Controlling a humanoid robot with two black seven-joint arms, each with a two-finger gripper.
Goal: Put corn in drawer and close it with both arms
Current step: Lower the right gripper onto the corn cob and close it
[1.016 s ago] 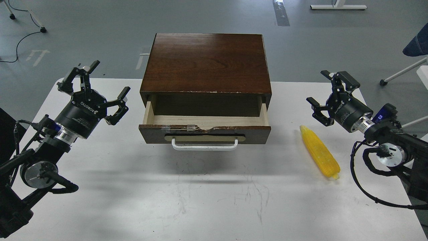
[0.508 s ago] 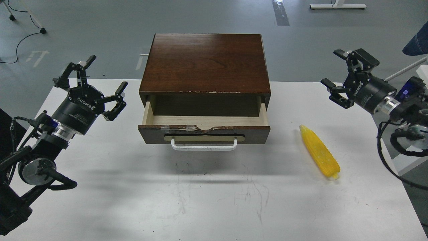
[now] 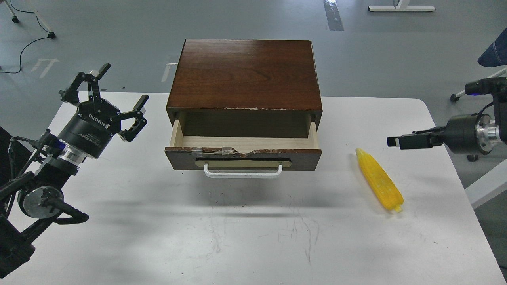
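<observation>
The yellow corn (image 3: 379, 180) lies on the white table (image 3: 253, 237), to the right of the drawer and pointing away from me. The drawer (image 3: 242, 157) is pulled open from the dark wood cabinet (image 3: 245, 73); its pale inside is empty and its white bar handle (image 3: 243, 173) faces me. My left gripper (image 3: 123, 84) is open and empty, held above the table left of the drawer. My right gripper (image 3: 396, 141) is seen edge-on, up and to the right of the corn and apart from it; its fingers cannot be told apart.
The table's right edge (image 3: 455, 166) runs just under my right arm. Beyond it stand a white frame (image 3: 489, 182) and a chair base (image 3: 455, 97). The grey floor lies behind the cabinet.
My right arm has swung out to the right and turned, so its gripper now points left and is seen edge-on. My left gripper has shifted slightly left and up, still open.
</observation>
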